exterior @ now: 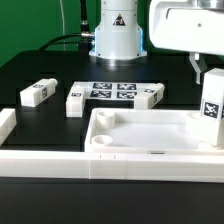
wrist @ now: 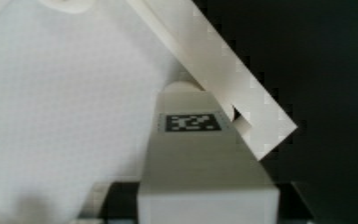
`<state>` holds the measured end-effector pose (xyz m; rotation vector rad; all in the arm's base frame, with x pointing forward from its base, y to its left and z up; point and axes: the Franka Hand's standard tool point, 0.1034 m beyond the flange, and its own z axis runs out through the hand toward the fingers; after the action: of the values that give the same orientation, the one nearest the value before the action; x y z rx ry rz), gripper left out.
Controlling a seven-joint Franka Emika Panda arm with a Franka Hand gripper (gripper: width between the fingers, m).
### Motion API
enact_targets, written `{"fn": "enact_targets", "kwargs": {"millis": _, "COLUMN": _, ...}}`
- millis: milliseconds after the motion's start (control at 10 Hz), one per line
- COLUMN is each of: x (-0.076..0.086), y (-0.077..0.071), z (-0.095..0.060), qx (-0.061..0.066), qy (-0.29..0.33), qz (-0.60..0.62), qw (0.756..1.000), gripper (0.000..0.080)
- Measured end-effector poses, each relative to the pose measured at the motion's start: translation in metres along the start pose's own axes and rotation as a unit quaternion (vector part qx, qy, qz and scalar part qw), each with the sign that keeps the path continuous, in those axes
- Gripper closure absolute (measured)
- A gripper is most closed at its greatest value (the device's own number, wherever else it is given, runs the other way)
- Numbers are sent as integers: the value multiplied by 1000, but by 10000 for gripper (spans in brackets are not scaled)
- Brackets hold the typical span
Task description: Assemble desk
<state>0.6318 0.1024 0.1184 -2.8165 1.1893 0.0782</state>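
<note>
The white desk top (exterior: 150, 135), a tray with a raised rim and round corner sockets, lies at the front centre of the table. My gripper (exterior: 207, 72) is shut on a square white leg (exterior: 212, 105), holding it upright over the tray's corner on the exterior view's right. I cannot tell whether the leg touches the socket. In the wrist view the leg (wrist: 202, 165) with its tag sits between my dark fingers (wrist: 128, 200), and the gripper (wrist: 202, 208) is above the desk top (wrist: 69, 90) and its rim (wrist: 229, 70). Three more legs lie loose behind the tray: (exterior: 37, 93), (exterior: 77, 99), (exterior: 151, 95).
The marker board (exterior: 112, 91) lies flat behind the tray, between the loose legs. The low white border rail (exterior: 50, 163) runs along the front and turns up at the exterior view's left. The robot base (exterior: 118, 35) stands at the back.
</note>
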Motion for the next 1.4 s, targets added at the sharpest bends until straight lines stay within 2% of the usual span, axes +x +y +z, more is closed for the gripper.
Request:
{"fn": "enact_targets", "kwargs": {"millis": 300, "x": 0, "y": 0, "z": 0, "qx": 7, "qy": -8, "qz": 126, "qw": 992, "gripper": 509}}
{"fn": "enact_targets", "kwargs": {"millis": 600, "x": 0, "y": -1, "z": 0, "qx": 7, "qy": -8, "qz": 101, "qw": 995, "gripper": 509}}
{"fn": "enact_targets", "kwargs": {"millis": 800, "x": 0, "y": -3, "z": -2, "qx": 8, "qy": -8, "qz": 49, "qw": 999, "gripper": 227}}
{"fn": "enact_targets", "kwargs": {"millis": 900, "x": 0, "y": -3, "z": -2, "qx": 8, "qy": -7, "qz": 5, "qw": 1000, "gripper": 227}}
{"fn": "enact_targets", "kwargs": {"millis": 1000, "x": 0, "y": -3, "z": -2, "qx": 8, "qy": -7, "qz": -30, "qw": 999, "gripper": 166}}
{"fn": "enact_targets", "kwargs": {"millis": 1200, "x": 0, "y": -3, "z": -2, "qx": 8, "qy": -6, "qz": -97, "qw": 995, "gripper": 154}}
{"fn": "enact_targets", "kwargs": {"millis": 1300, "x": 0, "y": -2, "z": -2, "qx": 4, "qy": -3, "qz": -149, "qw": 989, "gripper": 151}}
{"fn": "enact_targets", "kwargs": {"millis": 1400, "x": -3, "y": -4, "z": -1, "qx": -7, "qy": 5, "qz": -196, "qw": 981, "gripper": 151}}
